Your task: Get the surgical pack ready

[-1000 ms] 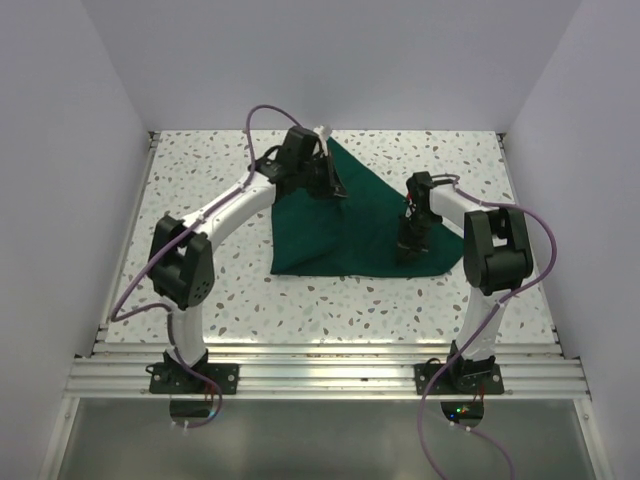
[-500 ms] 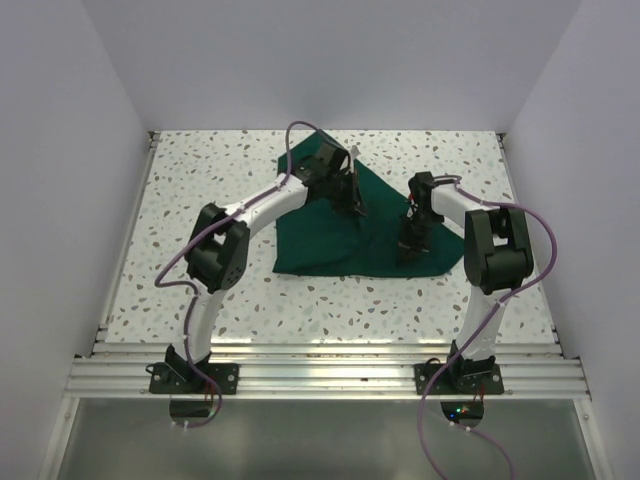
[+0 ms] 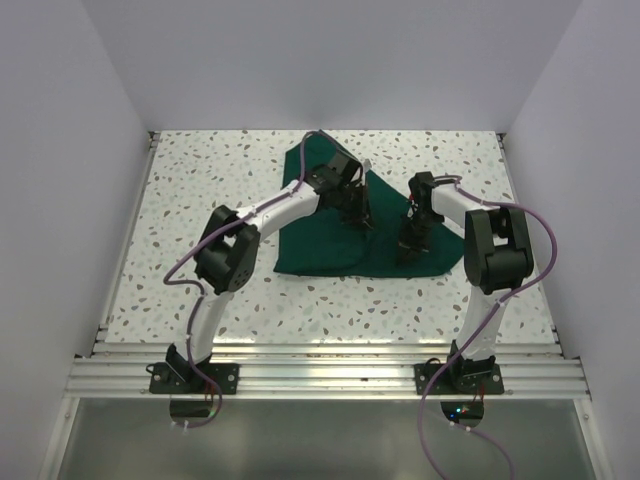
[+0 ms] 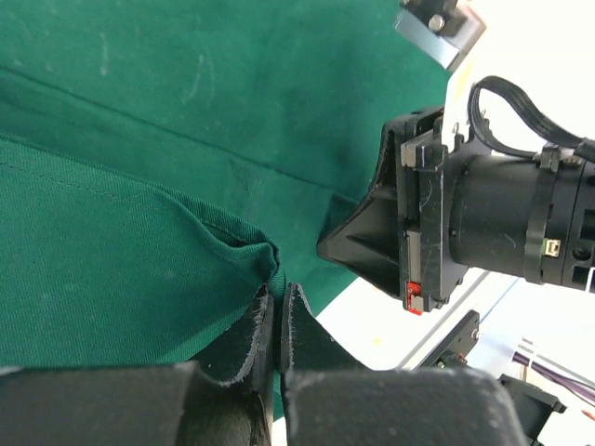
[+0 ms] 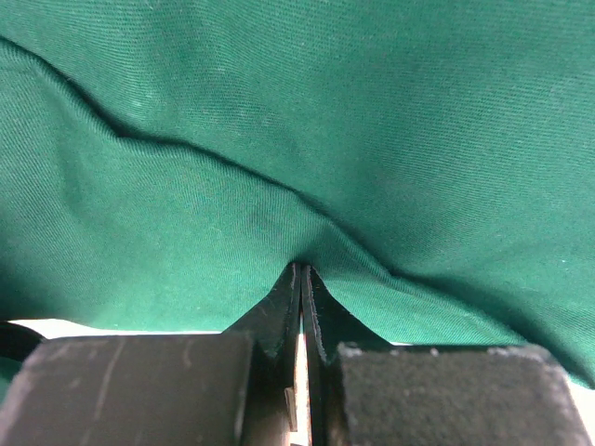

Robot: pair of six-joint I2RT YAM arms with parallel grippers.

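Observation:
The dark green drape [image 3: 320,240] lies folded on the speckled table. My left gripper [image 3: 362,215] is shut on a bunched edge of the drape [image 4: 139,139], pinched between its fingertips [image 4: 279,297]. My right gripper [image 3: 408,248] is shut on a raised fold of the drape [image 5: 279,111], which rises in a ridge from its fingertips [image 5: 302,274]. The two grippers are close together over the cloth, and the right gripper's black body [image 4: 446,223] fills the right of the left wrist view. The scissors, tweezers, gauze, sachet and tray are not visible.
White walls close in the table on three sides. A metal rail [image 3: 320,370] runs along the near edge by the arm bases. Bare speckled tabletop [image 3: 190,190] lies left of the drape. A small grey metal part [image 4: 437,28] shows at the top of the left wrist view.
My left gripper has carried the drape's edge rightward and nearer, toward the right gripper, folding the cloth over. The right arm has not moved.

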